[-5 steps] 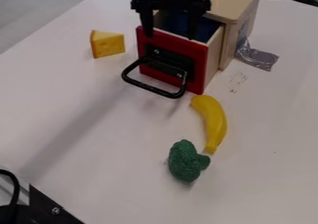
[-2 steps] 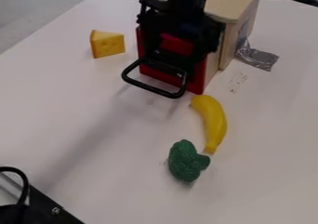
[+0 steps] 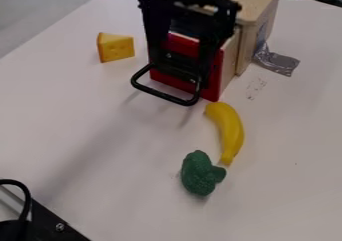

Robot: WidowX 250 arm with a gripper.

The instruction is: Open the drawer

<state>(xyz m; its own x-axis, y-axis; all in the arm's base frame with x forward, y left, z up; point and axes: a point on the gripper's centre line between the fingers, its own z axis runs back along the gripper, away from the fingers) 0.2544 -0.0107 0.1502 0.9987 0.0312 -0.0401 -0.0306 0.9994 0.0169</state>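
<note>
- Drawer (image 3: 213, 85), red-fronted, standing partly out of the wooden cabinet (image 3: 252, 1) near the counter's (image 3: 100, 140) far edge; a strip of its pale side shows, so the task looks begun, with more to pull.
- Its black handle (image 3: 161, 94) juts out ahead of the front, presumably to leave room for something to hook behind the bar.
- The claw (image 3: 180, 72) hangs over the drawer front with its fingers spread, red showing between them, and nothing gripped. It points down, I judge, so that the tips can drop behind the bar and drag it outward (whether they touch it, I cannot tell).
- Silvery tape (image 3: 278, 63) runs from the cabinet's foot onto the counter, likely to keep the box from sliding along with the drawer.
- The banana (image 3: 230, 131) lies with one end just beside the drawer's near corner; a crooked pull might nudge it. The broccoli (image 3: 199, 174) sits by its other end.
- The cheese wedge (image 3: 115, 47) sits apart, toward the counter's left edge, probably out of the drawer's path.
</note>
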